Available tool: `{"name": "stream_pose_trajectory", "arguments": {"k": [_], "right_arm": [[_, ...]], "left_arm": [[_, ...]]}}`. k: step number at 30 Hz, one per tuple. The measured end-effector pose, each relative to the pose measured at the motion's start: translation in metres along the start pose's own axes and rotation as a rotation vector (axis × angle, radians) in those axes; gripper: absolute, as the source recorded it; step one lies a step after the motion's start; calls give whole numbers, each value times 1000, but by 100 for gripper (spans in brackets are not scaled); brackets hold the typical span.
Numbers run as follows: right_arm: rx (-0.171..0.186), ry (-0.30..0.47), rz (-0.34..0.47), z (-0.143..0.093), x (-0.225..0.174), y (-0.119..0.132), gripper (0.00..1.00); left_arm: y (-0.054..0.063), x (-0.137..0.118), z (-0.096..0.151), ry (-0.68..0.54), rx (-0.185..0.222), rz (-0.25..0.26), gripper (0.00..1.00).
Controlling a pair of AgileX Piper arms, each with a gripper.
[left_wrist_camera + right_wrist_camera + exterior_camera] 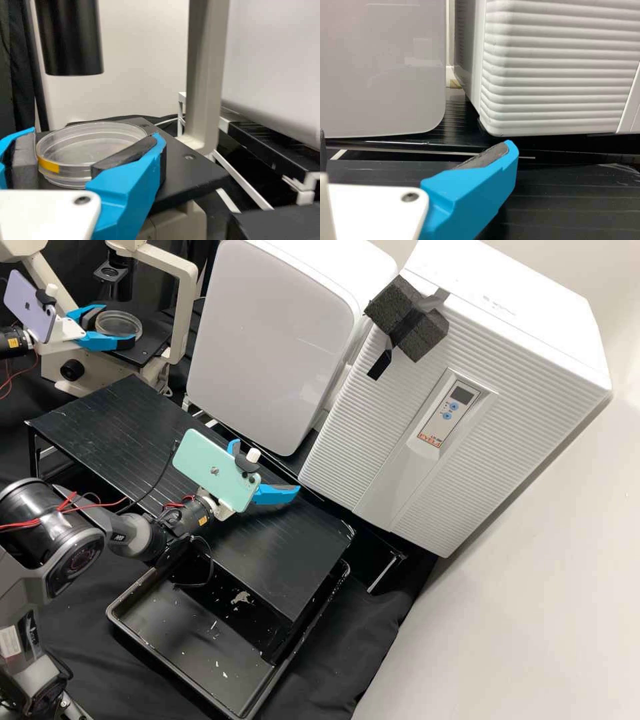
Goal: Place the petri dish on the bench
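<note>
Petri dish [95, 134] is clear and glossy, round and shallow, its wider upper wall set over a narrower lower one; a smooth yellow strip [48, 165] curves along its side, facing the left wrist camera; its broad circular face points up and looks roughly level, while its round outline spreads alike every way, so its only distinct axis stands about upright. The dish is at the microscope [185, 307], above the flat, matte black stage [195, 175]; whether its base touches the stage, I cannot tell. The left gripper [120, 325] grasps the dish by opposite sides of its wall, the dark, dull pads [127, 154] against it and the angular blue fingers reaching around.

The right gripper [268, 465] is released, its blue fingers well apart with nothing between them; it is over the black platform [107, 420], whose sheen is broken by fine parallel lines. Partly beneath that platform lies a black rectangular tray [167, 630] with rounded corners and pale flakes scattered inside; wrinkled black cloth [363, 647] spreads around it. Behind the platform stand a smooth white cabinet [273, 333] with rounded corners and a ribbed white cabinet [360, 433], a coarse dark foam piece [427, 333] fixed to its upper edge.
</note>
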Motion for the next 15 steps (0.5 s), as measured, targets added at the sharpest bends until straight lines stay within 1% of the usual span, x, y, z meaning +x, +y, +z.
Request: {"name": "stream_pose_trajectory", "arguments": {"k": [2,3,14,15], "right_arm": [[0,0,0,0,0,0,100],[0,0,0,0,0,0,100],[0,0,0,0,0,0,100],[0,0,0,0,0,0,100]], "left_arm": [[1,-4,1,-8,2,-2,0],[0,-4,1,-7,1,-2,100],[0,-5,2,-14,6,-5,100],[0,-5,2,-15,-2,-6,100]]}}
